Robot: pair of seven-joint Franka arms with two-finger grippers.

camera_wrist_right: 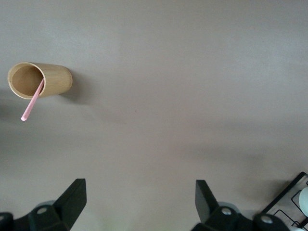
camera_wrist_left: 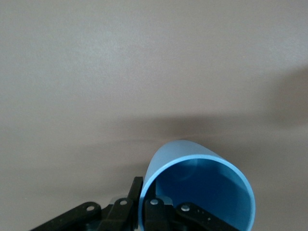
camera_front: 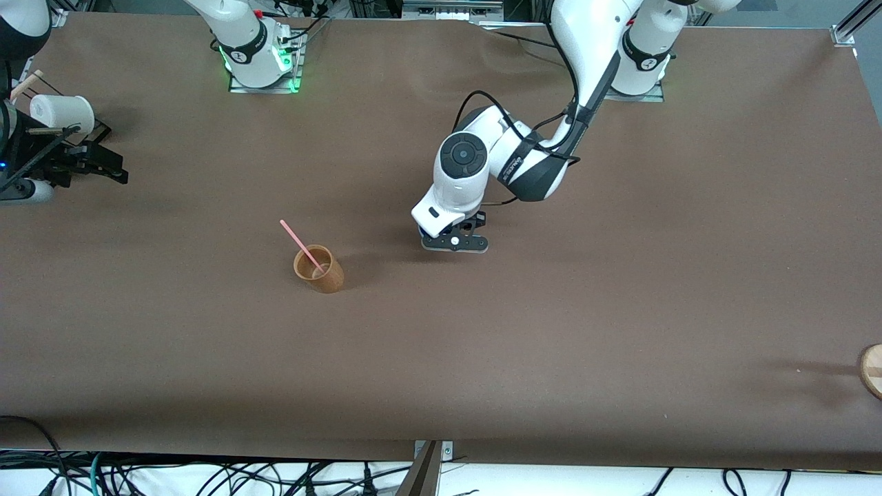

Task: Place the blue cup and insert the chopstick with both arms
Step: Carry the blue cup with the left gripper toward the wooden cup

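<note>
In the left wrist view my left gripper is shut on the rim of the blue cup, one finger inside the wall and one outside. The cup is tilted and its open mouth faces the camera. The front view puts this gripper low over the middle of the table, and the hand hides almost all of the cup. The pink chopstick leans in a tan cup, toward the right arm's end from the left gripper. High over the table, my right gripper is open and holds nothing.
At the right arm's end of the table a white cup sits by a black rack, with a pale wooden stick beside it. A round wooden piece lies at the edge at the left arm's end.
</note>
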